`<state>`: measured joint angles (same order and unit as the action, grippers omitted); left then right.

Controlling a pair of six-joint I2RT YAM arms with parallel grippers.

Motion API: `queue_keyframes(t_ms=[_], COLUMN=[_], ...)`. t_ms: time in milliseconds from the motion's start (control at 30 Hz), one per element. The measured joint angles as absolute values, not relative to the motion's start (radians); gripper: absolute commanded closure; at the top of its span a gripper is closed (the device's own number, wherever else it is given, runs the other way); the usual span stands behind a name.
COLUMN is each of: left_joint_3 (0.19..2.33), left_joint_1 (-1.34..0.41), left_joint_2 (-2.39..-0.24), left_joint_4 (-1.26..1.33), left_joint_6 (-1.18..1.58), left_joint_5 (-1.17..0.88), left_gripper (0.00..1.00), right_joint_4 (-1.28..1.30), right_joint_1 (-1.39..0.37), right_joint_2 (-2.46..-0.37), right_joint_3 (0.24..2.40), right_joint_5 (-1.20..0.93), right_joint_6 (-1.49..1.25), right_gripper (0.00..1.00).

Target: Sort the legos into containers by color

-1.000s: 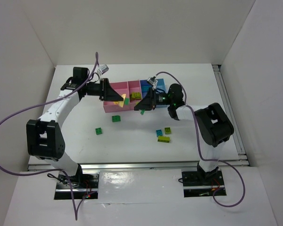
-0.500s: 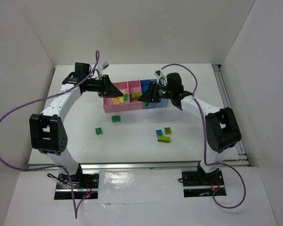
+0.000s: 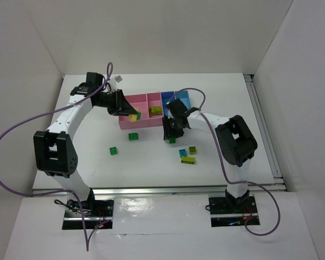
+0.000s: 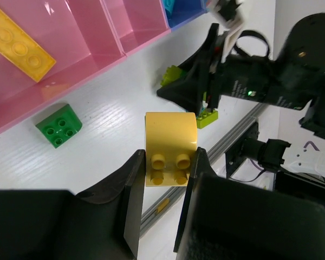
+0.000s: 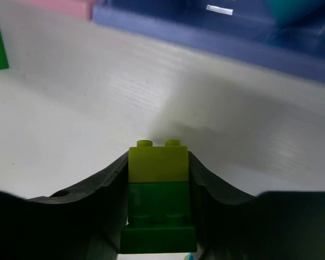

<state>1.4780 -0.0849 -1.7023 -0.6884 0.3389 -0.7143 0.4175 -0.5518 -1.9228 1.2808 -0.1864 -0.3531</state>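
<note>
Containers (image 3: pixel 131 126): four joined bins, two pink, blue-violet, light blue. Yellow plate (image 4: pixel 19 46) flat in pink bin. Yellow brick (image 4: pixel 170 135), lime-on-green stack (image 5: pixel 158 187): each gripped. Green brick (image 4: pixel 58 125) on table (image 4: pixel 114 108), just beside pink bin.

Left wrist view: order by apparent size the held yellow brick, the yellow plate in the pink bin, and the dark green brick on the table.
1. yellow brick, held; it is nearest the camera, which inflates it.
2. yellow plate, cropped at the frame edge.
3. dark green brick, clearly smallest.
</note>
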Motion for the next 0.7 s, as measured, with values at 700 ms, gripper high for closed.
queue_keyframes(t_ms=[700], left_joint_3=[1.547], left_joint_1=[-0.077], left_joint_2=[-1.742], left_joint_4=[-0.773], left_joint_6=[0.241], left_joint_5=[-0.905], left_gripper=[1.0], right_joint_4=[0.416], right_joint_1=[-0.69], right_joint_2=[-1.599], right_joint_3=[1.317], right_joint_5=[-0.234], right_joint_6=[-0.042], right_gripper=[0.4])
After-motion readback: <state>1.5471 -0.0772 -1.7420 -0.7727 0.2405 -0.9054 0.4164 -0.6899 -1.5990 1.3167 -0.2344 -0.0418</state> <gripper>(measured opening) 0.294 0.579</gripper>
